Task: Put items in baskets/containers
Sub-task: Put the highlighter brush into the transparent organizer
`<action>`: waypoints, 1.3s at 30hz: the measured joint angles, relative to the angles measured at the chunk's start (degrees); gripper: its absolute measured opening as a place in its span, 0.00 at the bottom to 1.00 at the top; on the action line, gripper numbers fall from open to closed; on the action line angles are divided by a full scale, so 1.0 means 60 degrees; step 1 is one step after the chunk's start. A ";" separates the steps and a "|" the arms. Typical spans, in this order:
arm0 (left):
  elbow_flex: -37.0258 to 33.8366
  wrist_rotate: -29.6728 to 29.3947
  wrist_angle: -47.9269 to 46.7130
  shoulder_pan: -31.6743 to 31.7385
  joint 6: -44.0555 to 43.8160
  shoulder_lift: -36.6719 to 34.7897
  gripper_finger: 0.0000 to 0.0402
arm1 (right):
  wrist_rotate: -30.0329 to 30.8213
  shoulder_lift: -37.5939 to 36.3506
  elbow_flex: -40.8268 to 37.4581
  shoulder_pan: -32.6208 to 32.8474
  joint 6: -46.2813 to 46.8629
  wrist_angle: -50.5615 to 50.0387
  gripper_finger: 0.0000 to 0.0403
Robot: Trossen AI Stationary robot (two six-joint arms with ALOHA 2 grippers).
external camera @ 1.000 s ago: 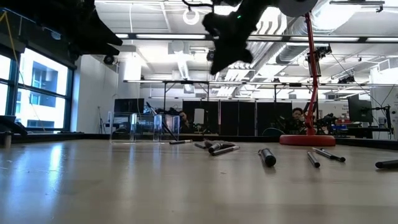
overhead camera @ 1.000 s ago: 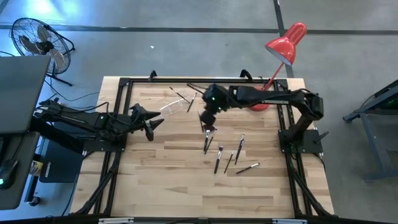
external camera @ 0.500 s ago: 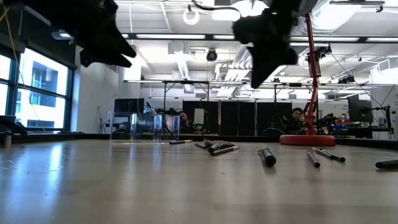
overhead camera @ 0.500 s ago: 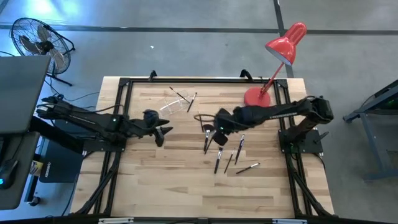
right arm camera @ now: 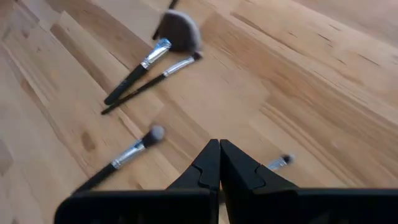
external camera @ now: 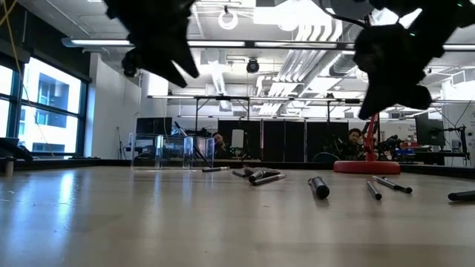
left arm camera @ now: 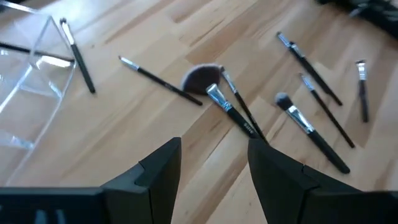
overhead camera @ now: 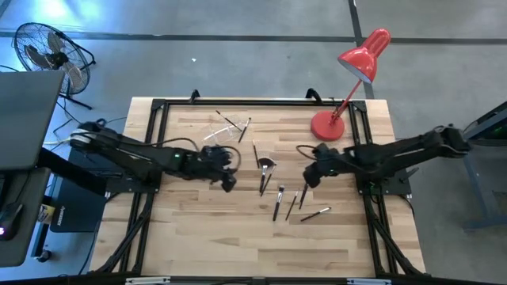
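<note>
A pale wooden surface (overhead camera: 206,229) framed by black rails sits on a grey floor, with a red desk lamp (overhead camera: 348,87) at its far right corner and a fan (overhead camera: 43,51) off to the far left.

The brushes (overhead camera: 279,194) lie loose near the middle: slim dark handles with silvery ferrules and small tips. The fan brush (left arm camera: 202,78) has a wide fluffy dark head, and a neighbour's handle crosses it. The clear holder (overhead camera: 222,133) stands at the far left-of-centre part of the surface, nearly colourless, with a couple of brushes at it; whether they are inside or just beside cannot be told.

The left pincer (left arm camera: 211,168) hangs above the wood near the fan brush, its fingers apart and empty. The step in hand looks like a pick from the cluster. It would go best by choosing a handle that lies clear of its neighbours, turning the fingers across the shaft, and coming low, since thin round handles roll easily.

The right pincer (right arm camera: 219,163) hovers over the right side of the scatter, fingers pressed together on nothing.
</note>
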 joint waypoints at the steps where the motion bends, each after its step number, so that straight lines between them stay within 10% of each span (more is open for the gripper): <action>1: 0.0386 -0.0049 -0.0176 0.0000 -0.0203 0.0377 0.46 | -0.0024 -0.0290 -0.0199 -0.0026 -0.0058 -0.0017 0.00; 19: 0.6660 0.3402 -0.2586 0.1753 -0.2373 0.6154 0.46 | -0.0551 -0.2266 -0.0876 -0.0450 -0.1823 -0.0131 0.01; 39: 0.7430 0.3837 -0.3381 0.2504 -0.2038 0.7680 0.46 | -0.0807 -0.2220 -0.0876 -0.0450 -0.2369 -0.0151 0.01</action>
